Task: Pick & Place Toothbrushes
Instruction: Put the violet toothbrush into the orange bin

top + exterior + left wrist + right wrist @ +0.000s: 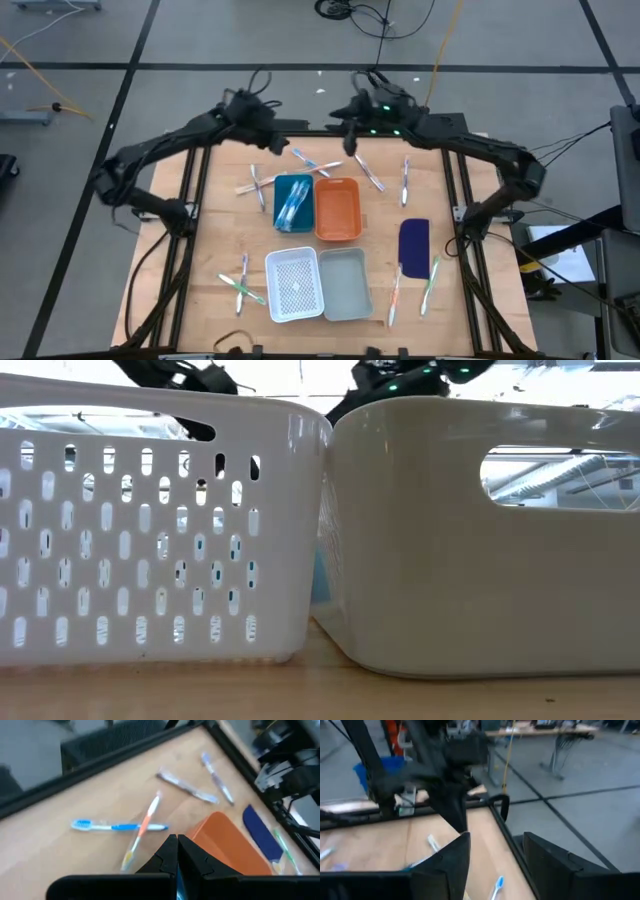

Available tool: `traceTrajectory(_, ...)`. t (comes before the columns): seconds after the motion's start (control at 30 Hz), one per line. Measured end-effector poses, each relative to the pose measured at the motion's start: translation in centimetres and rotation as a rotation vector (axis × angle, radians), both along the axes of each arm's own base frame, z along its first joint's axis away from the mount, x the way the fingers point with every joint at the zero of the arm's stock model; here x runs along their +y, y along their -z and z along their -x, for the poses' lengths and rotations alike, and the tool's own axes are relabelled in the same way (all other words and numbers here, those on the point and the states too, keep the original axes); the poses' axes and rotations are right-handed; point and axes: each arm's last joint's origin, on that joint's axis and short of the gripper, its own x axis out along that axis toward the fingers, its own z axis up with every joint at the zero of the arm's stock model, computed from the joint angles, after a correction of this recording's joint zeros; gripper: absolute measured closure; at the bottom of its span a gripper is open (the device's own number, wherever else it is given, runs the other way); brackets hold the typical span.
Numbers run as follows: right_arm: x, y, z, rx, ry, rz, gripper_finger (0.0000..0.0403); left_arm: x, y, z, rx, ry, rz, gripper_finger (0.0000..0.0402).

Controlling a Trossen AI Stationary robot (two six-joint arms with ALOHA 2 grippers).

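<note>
Hanging above the far edge of the table (200, 215), the left gripper (262, 128) has its two fingers pressed together with nothing between them, as the left wrist view shows; the right gripper (350, 135) hangs near the middle of the same far edge, its fingers (451, 862) standing apart and holding nothing; the toothbrushes lie scattered over the table; two crossed ones (257, 186) rest near the far left part, just beside the blue tray (293, 202), and in the left wrist view another pair is seen, a blue one (117, 826) and an orange one (142, 827) lying over each other; some toothbrushes lie inside the blue tray; more (312, 162) lie near the far edge, between the two grippers; one (405, 180) lies toward the far right corner; a pair (240, 283) lies near the near left corner, beside the white perforated basket (292, 285); two more (430, 285) lie by the near right part, close to the dark blue flat piece (414, 245); the orange tray (338, 210) touches the blue tray; the grey bin (346, 285) stands against the white basket.
</note>
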Motion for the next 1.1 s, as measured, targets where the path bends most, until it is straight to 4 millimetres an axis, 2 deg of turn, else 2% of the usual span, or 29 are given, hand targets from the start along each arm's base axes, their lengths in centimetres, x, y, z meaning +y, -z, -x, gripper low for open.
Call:
traceTrajectory(0.17, 0.7, 0.0, 3.9, -0.094, 0.052, 0.017, 0.0234, 2.7, 0.4, -2.3, 0.070, -0.019, 0.150, 0.0392)
traceTrajectory(0.3, 0.9, 0.5, 6.0, -0.139, 0.090, 0.006, 0.0234, 4.7, 0.7, -3.9, 0.130, -0.025, 0.194, 0.0392)
traceTrajectory(0.47, 0.9, 0.6, 7.6, -0.157, 0.121, 0.000, 0.0234, 7.3, 1.5, -5.2, 0.199, -0.018, 0.221, 0.0392)
traceTrajectory(0.63, 1.0, 0.6, 7.7, -0.155, 0.120, -0.002, 0.0234, 8.8, 2.2, -6.5, 0.269, 0.146, 0.102, 0.0385)
traceTrajectory(0.8, 1.0, 0.7, 7.7, -0.157, 0.120, -0.015, 0.0234, 9.4, 3.0, -7.4, 0.355, 0.270, 0.044, 0.0339)
traceTrajectory(1.0, 1.0, 0.7, 7.7, -0.161, 0.122, -0.029, 0.0234, 10.2, 5.1, -7.9, 0.500, 0.221, 0.276, 0.0255)
traceTrajectory(1.1, 1.0, 0.7, 7.7, -0.162, 0.123, -0.034, 0.0234, 11.0, 5.7, -8.2, 0.532, 0.198, 0.326, 0.0226)
